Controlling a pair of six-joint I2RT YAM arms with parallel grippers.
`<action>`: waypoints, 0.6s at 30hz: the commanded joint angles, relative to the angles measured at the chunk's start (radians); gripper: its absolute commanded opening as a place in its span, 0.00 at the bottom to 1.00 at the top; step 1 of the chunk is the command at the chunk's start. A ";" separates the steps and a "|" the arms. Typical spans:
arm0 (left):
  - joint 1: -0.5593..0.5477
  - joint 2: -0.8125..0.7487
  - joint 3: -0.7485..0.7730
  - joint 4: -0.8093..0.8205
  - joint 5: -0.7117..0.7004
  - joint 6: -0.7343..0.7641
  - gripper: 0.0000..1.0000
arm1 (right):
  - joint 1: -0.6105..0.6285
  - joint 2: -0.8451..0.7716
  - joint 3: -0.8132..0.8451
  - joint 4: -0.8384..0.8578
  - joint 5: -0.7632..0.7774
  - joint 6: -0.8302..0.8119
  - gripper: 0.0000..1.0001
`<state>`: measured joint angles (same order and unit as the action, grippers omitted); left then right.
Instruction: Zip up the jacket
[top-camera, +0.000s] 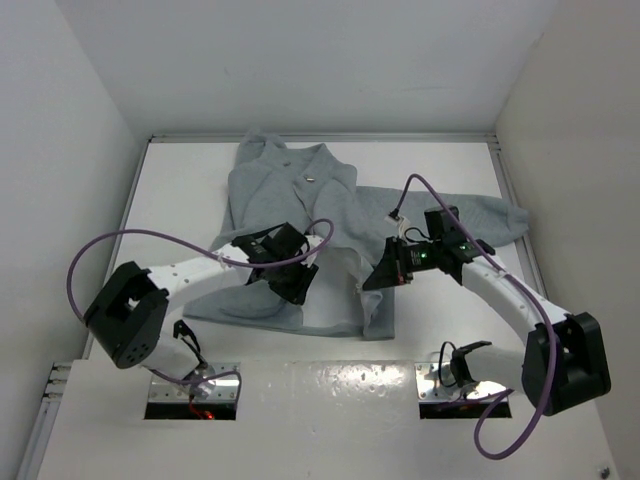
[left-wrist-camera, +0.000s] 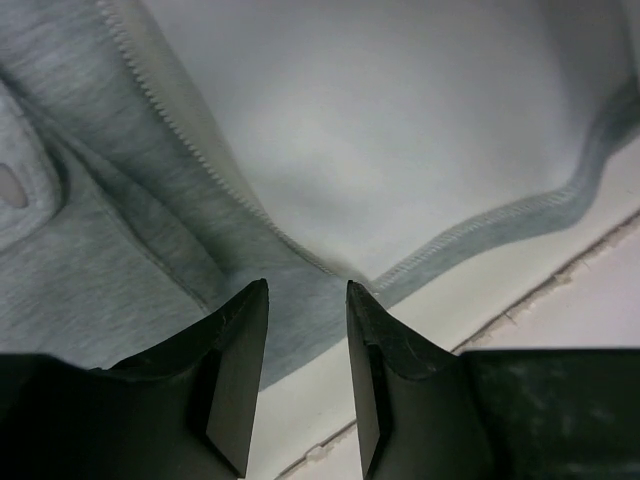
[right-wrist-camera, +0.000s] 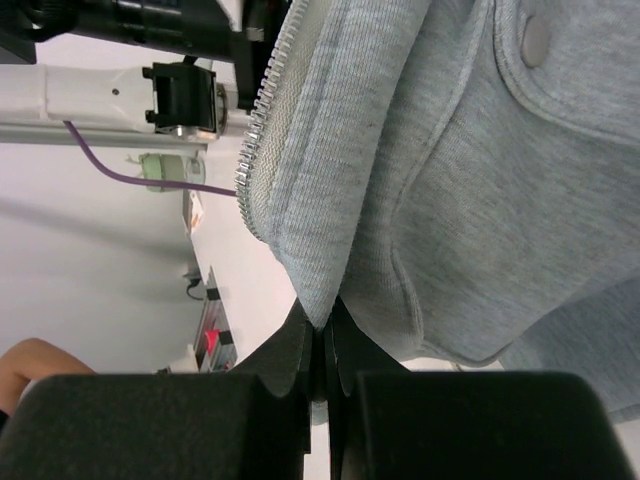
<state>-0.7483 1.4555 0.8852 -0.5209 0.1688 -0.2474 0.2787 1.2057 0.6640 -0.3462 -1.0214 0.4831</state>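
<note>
The light grey jacket (top-camera: 290, 190) lies spread on the white table, its front open and the pale lining (left-wrist-camera: 400, 130) showing. My left gripper (top-camera: 300, 285) is open above the bottom corner of the jacket's left front panel (left-wrist-camera: 80, 280). Nothing sits between its fingers (left-wrist-camera: 307, 290), and the zipper teeth (left-wrist-camera: 180, 130) run just beyond their tips. My right gripper (top-camera: 372, 280) is shut on a fold of the jacket's other front edge (right-wrist-camera: 322, 318), lifting it. That edge's zipper teeth (right-wrist-camera: 262, 110) hang above the jaws. A snap button (right-wrist-camera: 537, 38) marks a pocket flap.
White walls close in the table (top-camera: 180, 190) on three sides. A purple cable (top-camera: 120, 240) loops off each arm. Two metal mounting plates (top-camera: 195, 390) sit at the near edge. A person's arm (right-wrist-camera: 30, 365) shows beyond the table in the right wrist view.
</note>
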 joint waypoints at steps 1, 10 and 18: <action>0.021 0.026 0.052 -0.056 -0.071 -0.039 0.43 | -0.016 -0.005 0.016 0.032 0.001 0.014 0.00; 0.021 0.008 0.066 -0.145 -0.049 -0.059 0.42 | -0.030 0.003 0.022 0.023 -0.002 0.000 0.00; 0.013 0.039 0.036 -0.214 0.031 -0.078 0.46 | -0.038 0.008 0.029 0.021 -0.002 0.003 0.00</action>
<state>-0.7387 1.4887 0.9428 -0.6842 0.1493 -0.2958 0.2535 1.2083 0.6640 -0.3447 -1.0218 0.4866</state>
